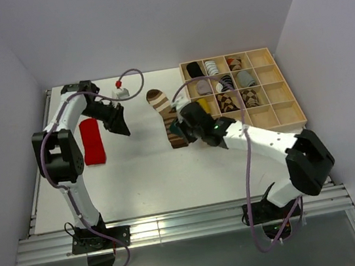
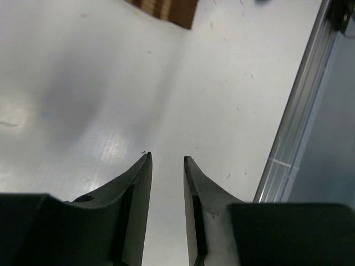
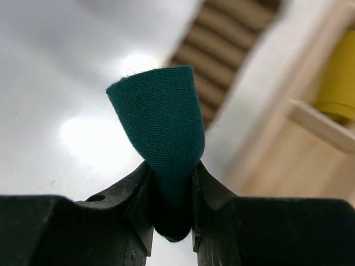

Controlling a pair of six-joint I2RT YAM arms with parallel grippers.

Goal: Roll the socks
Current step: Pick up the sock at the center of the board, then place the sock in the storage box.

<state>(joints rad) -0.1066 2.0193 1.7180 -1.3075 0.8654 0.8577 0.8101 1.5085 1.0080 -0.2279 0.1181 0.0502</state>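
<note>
The white table [image 1: 143,171] bears a red sock [image 1: 91,141], a striped sock [image 1: 161,107] and a wooden tray [image 1: 287,115].

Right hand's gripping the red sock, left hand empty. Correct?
Not quite: the right hand is pinching the teal sock, not the red one, as the right wrist view shows. The left hand is empty.

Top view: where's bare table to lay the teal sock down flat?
Widest bare patch: near-centre table, bordered by the red sock, the right arm and the near edge. Crowded around the striped sock and the tray, where the right pincer grips the teal sock. The left pincer hangs open over the strip between red and striped socks.
</note>
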